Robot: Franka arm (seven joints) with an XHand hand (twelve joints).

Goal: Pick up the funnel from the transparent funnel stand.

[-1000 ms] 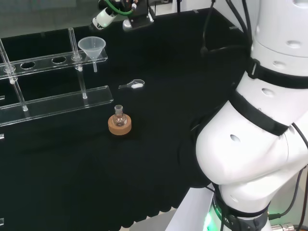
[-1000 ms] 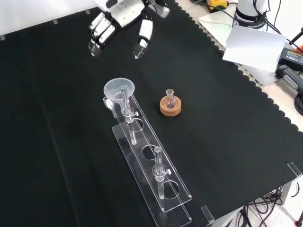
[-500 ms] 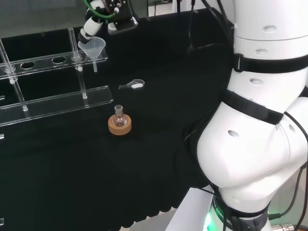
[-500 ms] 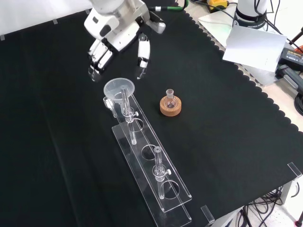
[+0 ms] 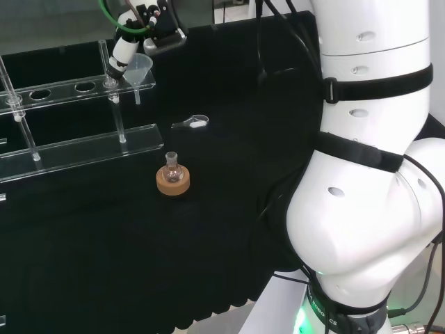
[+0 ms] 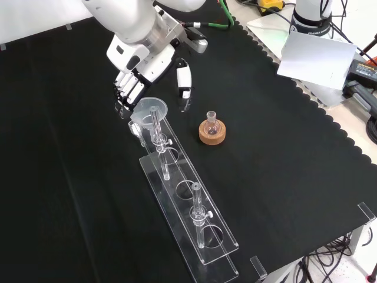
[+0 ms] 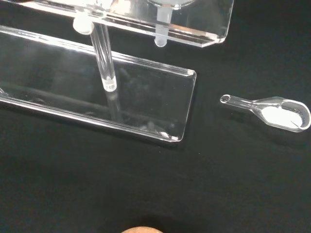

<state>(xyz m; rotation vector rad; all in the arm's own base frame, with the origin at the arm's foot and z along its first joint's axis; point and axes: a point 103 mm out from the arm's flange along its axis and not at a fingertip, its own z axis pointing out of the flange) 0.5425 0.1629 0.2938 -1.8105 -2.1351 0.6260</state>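
Now the hand (image 6: pixel 141 62) hovers open around the unmarked funnel (image 6: pixel 149 110).

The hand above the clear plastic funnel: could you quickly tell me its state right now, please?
Black and white hand: open, fingers spread either side of the clear plastic funnel, holding nothing yet.

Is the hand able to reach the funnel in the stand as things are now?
Probably yes. The hand hangs right over the funnel, fingers on one side and thumb on the other. Nothing lies between them; the stand's upright rod stands close beside the funnel.
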